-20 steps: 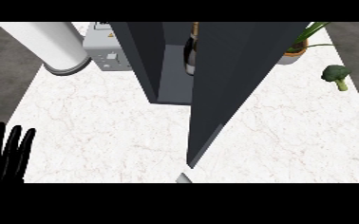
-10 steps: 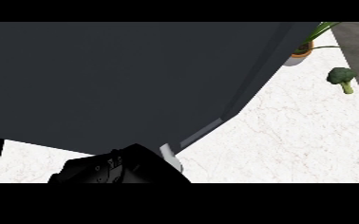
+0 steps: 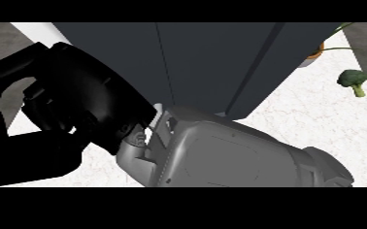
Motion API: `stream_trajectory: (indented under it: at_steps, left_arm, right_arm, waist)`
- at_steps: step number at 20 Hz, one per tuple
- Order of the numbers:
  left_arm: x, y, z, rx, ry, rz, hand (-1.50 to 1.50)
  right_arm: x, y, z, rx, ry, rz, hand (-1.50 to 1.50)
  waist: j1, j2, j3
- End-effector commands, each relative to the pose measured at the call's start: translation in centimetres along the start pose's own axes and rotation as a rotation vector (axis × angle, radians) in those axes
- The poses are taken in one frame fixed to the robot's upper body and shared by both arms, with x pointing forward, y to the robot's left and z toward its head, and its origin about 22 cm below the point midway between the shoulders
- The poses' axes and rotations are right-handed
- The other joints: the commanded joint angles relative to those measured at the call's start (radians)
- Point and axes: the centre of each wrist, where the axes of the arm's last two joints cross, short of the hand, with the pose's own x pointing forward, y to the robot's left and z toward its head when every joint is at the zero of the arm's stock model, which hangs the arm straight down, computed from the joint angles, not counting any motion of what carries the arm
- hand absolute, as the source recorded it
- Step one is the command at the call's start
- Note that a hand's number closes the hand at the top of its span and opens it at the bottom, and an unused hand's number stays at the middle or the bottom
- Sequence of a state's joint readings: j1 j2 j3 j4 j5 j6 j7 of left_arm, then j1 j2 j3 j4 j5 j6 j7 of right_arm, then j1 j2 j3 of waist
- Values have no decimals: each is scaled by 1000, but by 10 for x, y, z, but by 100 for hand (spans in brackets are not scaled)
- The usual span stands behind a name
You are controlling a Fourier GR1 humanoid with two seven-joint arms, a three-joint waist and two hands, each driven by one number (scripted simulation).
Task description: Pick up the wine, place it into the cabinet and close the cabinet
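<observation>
Since half a second ago the door has swung away: the cabinet no longer fills the view, and a grey forearm with a black robot hand now crosses the foreground. The cabinet door looks shut or nearly so, so closing seems almost done. No wine shows (presumably inside). Whether the hand's fingers are spread cannot be told. Broccoli lies on the table.

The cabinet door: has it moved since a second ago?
Yes. The cabinet door has swung shut: it stood open edge-on, and now lies flat across the cabinet front, left of the broccoli.
</observation>
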State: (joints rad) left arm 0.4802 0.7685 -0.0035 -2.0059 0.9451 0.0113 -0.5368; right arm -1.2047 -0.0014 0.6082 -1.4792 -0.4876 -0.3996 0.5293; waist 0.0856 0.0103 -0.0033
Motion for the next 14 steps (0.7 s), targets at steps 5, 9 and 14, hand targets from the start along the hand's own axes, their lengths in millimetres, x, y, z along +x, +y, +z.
stream_trajectory:
  at_steps: [5, 9, 14]
  left_arm:
    - [9, 10, -9, -20, -3, 3, -150]
    - [21, 33, -11, -6, -14, -25, -150]
    - [30, 17, -21, 18, -20, -19, -150]
  right_arm:
    - [-14, -22, -34, 365, 244, -131, 150]
    - [-15, -58, -59, 274, 257, -241, 150]
    - [-35, -106, -64, 94, 142, -156, 150]
  waist:
    - [18, 13, 0]
    - [7, 6, 0]
    - [-37, 3, 3]
